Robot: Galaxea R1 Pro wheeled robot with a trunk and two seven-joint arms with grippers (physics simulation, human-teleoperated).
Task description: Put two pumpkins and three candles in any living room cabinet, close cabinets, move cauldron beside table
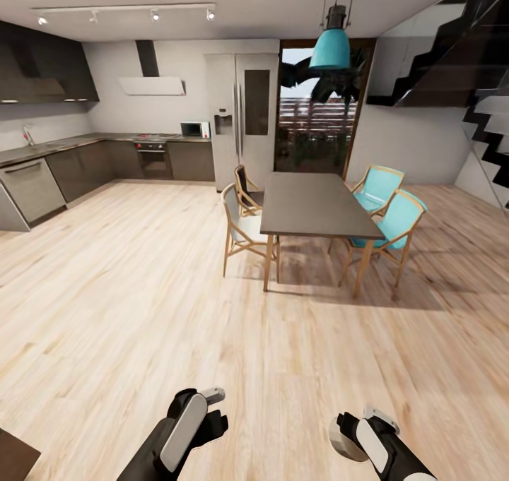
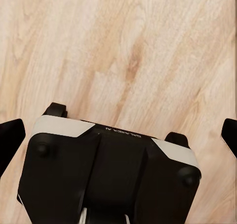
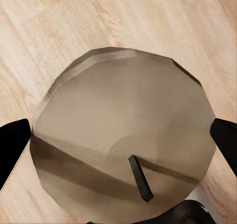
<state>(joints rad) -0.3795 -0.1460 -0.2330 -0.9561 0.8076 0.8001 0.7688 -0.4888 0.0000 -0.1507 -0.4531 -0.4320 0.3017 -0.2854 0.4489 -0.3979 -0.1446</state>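
Head view had me facing the kitchen and the dark dining desk with its chairs, so I judged I was still in transit, both arms tucked low over the wooden floor to keep clear while driving. The right gripper carried a candle, a stubby grey-beige cylinder with a short dark wick; in the right wrist view it sat between the two dark fingers, which appeared closed against its sides, held for the trip to a cabinet. The left gripper hung empty, its fingers spread wide over bare boards, free for a drawer front, I supposed. On the left arm's casing there was small mirrored lettering that I took for GALAXEA AI, though it was barely legible.
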